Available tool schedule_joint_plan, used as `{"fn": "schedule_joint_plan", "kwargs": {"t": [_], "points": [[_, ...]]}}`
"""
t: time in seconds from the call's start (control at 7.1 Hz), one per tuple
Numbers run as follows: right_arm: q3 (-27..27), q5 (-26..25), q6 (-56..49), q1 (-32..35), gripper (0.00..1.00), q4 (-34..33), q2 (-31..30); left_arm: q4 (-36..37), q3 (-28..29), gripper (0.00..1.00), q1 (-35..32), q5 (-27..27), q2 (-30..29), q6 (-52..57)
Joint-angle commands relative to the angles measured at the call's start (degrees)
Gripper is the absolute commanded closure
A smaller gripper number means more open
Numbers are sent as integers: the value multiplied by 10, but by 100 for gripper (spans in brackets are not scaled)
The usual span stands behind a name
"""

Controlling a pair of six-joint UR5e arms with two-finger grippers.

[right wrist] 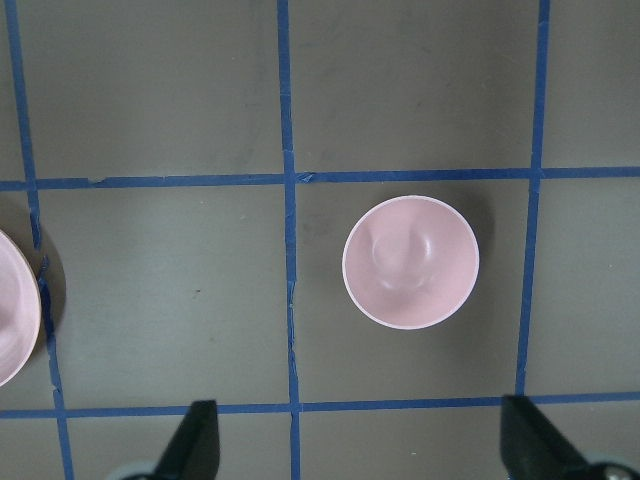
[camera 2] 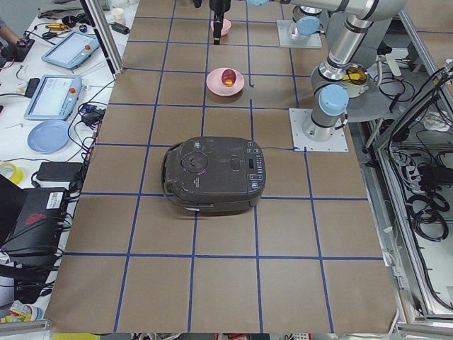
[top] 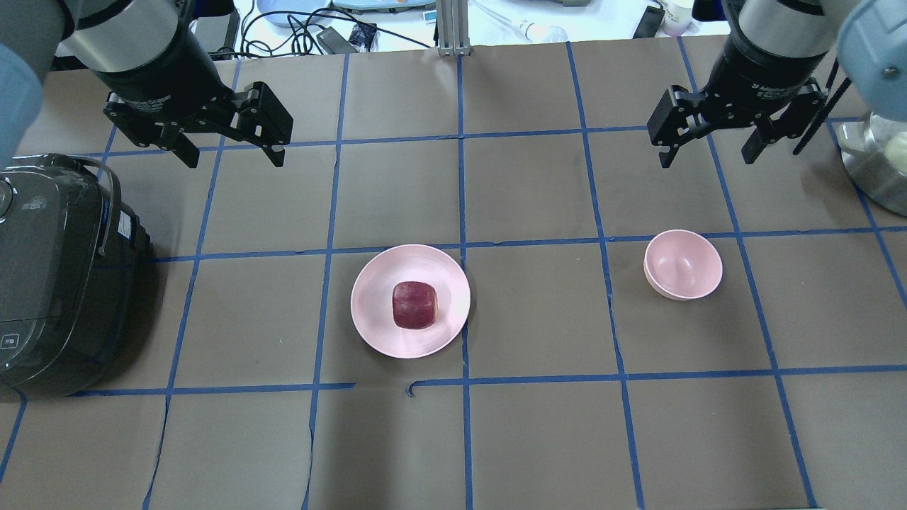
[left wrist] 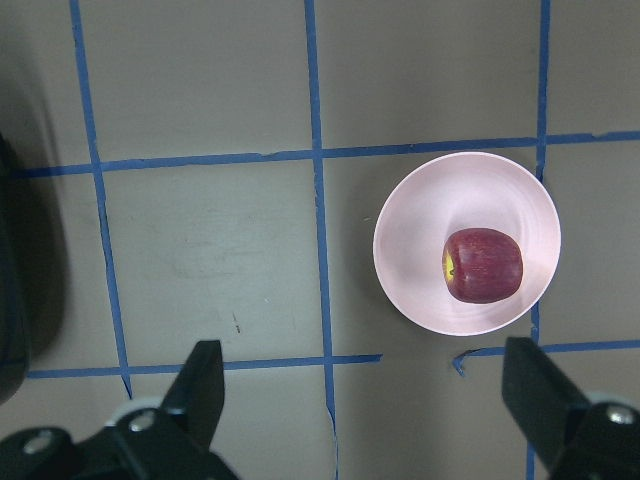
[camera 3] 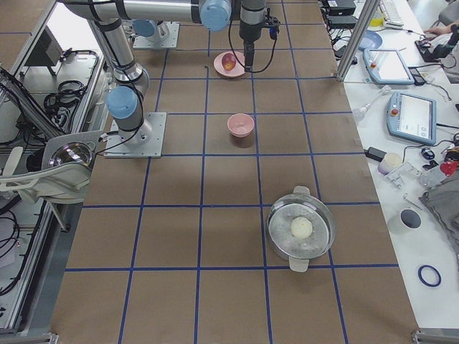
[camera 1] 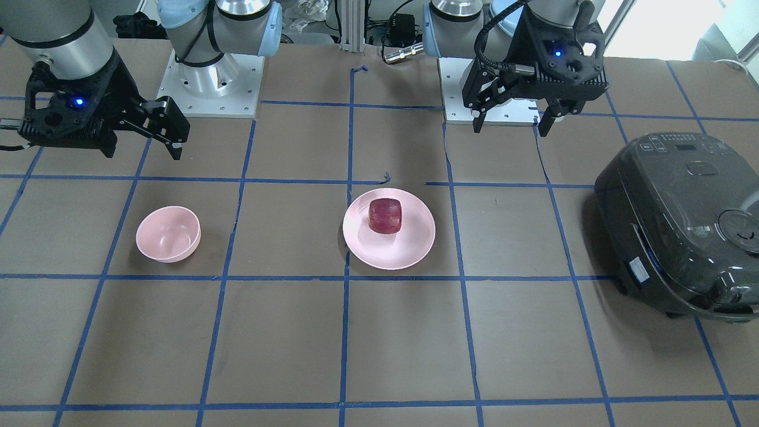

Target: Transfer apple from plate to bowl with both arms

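Observation:
The dark red apple (camera 1: pixel 385 216) sits on the wide pale pink plate (camera 1: pixel 411 250) near the table's middle; they also show in the overhead view as apple (top: pixel 415 304) and plate (top: pixel 374 312). The small pale pink bowl (top: pixel 683 264) stands empty to the plate's right in that view. My left gripper (top: pixel 234 159) hangs open and empty, high and behind the plate's left side; its wrist view shows the apple (left wrist: pixel 484 265) ahead to the right. My right gripper (top: pixel 708 157) hangs open and empty behind the bowl (right wrist: pixel 411 262).
A dark rice cooker (top: pixel 49 276) with its lid shut stands at my far left. A steel pot (top: pixel 875 163) holding a pale round thing stands at my far right. Blue tape lines grid the brown table.

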Motion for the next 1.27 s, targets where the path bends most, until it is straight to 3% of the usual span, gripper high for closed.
{"fn": "schedule_joint_plan", "kwargs": {"t": [0.0,1.13], "points": [[2,-4,0,-2,0,-1,1,0,1,0,0,0,-2,0],[3,22,0,-1,0,17,-2,-3,-2,0,0,1,-1,0]]}}
